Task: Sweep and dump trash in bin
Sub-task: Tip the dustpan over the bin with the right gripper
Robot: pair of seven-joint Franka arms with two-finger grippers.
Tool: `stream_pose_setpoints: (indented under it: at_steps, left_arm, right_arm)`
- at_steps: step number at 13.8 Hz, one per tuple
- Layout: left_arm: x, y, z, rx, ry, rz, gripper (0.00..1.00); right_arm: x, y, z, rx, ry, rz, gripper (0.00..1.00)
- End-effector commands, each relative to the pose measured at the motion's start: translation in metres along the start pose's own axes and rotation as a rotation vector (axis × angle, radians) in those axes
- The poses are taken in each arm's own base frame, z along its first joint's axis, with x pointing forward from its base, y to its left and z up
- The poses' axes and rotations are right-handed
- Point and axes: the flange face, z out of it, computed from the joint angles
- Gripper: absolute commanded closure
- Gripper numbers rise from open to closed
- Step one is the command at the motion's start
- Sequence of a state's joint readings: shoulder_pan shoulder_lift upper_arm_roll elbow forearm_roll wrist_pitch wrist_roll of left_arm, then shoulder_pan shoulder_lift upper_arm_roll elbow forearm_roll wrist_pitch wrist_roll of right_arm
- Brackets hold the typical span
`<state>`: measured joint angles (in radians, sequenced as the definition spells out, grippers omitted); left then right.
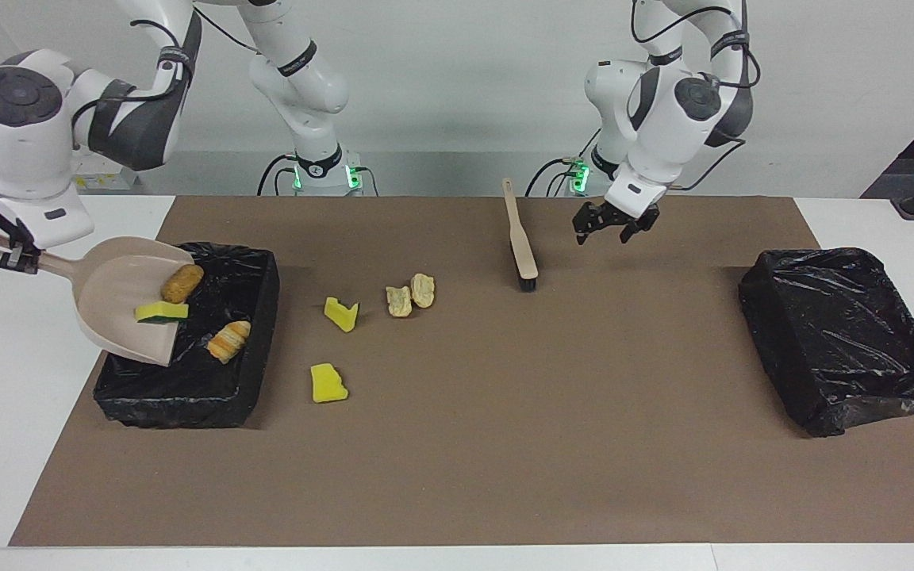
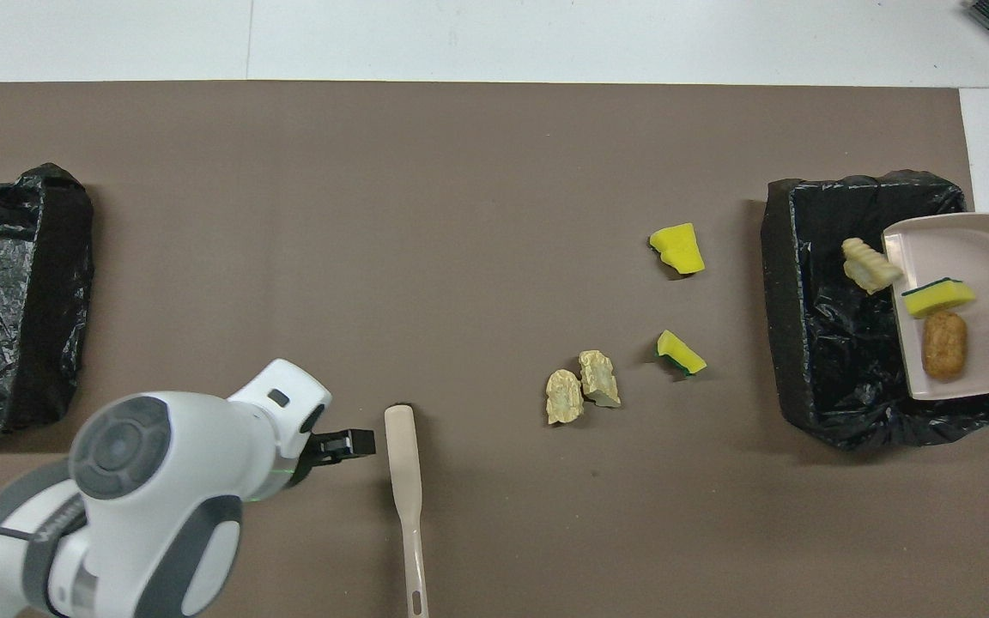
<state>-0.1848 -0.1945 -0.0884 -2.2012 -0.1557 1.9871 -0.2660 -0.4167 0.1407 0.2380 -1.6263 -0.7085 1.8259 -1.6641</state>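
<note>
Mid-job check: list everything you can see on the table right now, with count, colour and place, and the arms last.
Bins: two, black-lined; one at the right arm's end, one at the left arm's end.
Dustpan: one, beige, tilted over the right arm's bin.
Trash in the dustpan: two; a brown piece and a yellow sponge.
Trash in the bin: one tan-orange piece.
Trash on the mat: four; two yellow sponge chunks nearest that bin, two tan pieces side by side toward the brush.
Brush: one, beige with black bristles, lying on the mat mid-table.
Mat: one, brown, covering the table.
Right gripper: jaws shut on the dustpan's handle.
Left gripper: jaws open, empty, in the air beside the brush.
</note>
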Motion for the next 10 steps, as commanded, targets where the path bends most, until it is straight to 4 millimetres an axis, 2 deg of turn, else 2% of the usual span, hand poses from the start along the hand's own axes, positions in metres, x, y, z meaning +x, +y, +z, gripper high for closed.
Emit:
stream_pose_setpoints:
  at_steps: [1, 4, 5, 7, 8, 10]
  left_arm:
    - [0.045, -0.032, -0.038, 0.029, 0.034, 0.013, 0.00]
    - [0.074, -0.055, -0.090, 0.075, 0.023, 0.105, 0.00]
    - [0.073, -0.059, -0.109, 0.080, 0.014, 0.158, 0.00]
    - [0.070, -0.072, -0.138, 0.123, 0.008, 0.204, 0.00]
    - [0.069, -0.076, -0.144, 0.123, 0.002, 0.225, 0.00]
    - [0.068, -0.079, -0.142, 0.122, 0.005, 0.236, 0.00]
  right_arm:
    - [0.010, -0.012, -0.025, -0.016, -0.143, 0.013, 1.00]
    - [0.013, -0.006, -0.068, -0.077, -0.264, 0.077, 1.00]
    - [0.015, -0.003, -0.078, -0.082, -0.263, 0.116, 1.00]
    - [0.035, 0.000, -0.093, -0.077, -0.218, 0.217, 1.00]
    - [0.050, 0.001, -0.100, -0.078, -0.166, 0.276, 1.00]
    - [0.079, 0.001, -0.114, -0.062, -0.048, 0.461, 1.00]
